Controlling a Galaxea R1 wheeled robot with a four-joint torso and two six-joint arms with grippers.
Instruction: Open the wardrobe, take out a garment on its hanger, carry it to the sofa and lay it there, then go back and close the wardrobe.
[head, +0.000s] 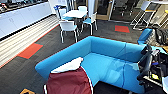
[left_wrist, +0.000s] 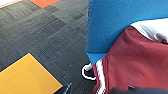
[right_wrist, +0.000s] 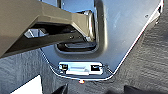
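Observation:
The maroon garment (head: 68, 82) with white trim lies draped over the near end of the blue sofa (head: 107, 63), one white sleeve (head: 68, 66) spread on the sofa's back. In the left wrist view the garment (left_wrist: 135, 60) hangs down the sofa's side (left_wrist: 110, 25) close to my left gripper (left_wrist: 98, 90). A thin white loop (left_wrist: 86, 72) shows at the sofa's lower corner by the hem; I cannot tell whether it is the hanger. My right gripper (right_wrist: 98, 90) is open over my own base, holding nothing, with the right arm (head: 147, 63) held away from the sofa.
White chairs (head: 68, 27) and a white table (head: 74, 13) stand beyond the sofa. White cabinets (head: 22, 17) line the left wall. Dark carpet with red (head: 30, 50) and orange (left_wrist: 25, 77) tiles surrounds the sofa. A second blue seat (head: 145, 35) is at the right.

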